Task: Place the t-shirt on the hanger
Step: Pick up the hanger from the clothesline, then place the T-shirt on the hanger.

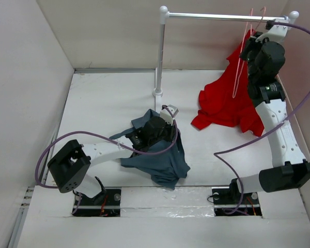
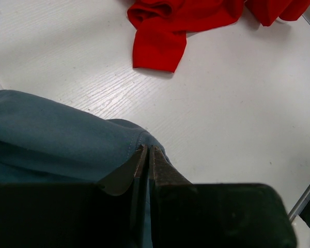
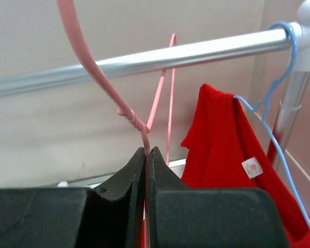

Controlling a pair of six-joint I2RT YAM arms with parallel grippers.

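At the rail point(image 3: 206, 49), right claw point(image 3: 146, 153) clamps the hanger point(image 3: 91, 66) at its neck, best brought down and away from the rail towards the t-shirt; left claw point(image 2: 147, 150) pinches the t-shirt point(image 2: 46, 138), heaped on the tabletop point(image 2: 237, 113).

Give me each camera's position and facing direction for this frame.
Top external: high behind the robot, looking down over the table to the clothes rail; left arm and right arm both show.
Left wrist: low over the table, facing the red shirt; left gripper shut on the t-shirt.
Right wrist: up by the rail, facing the back wall; right gripper shut on the pink hanger.
Shared: red shirt in all three.
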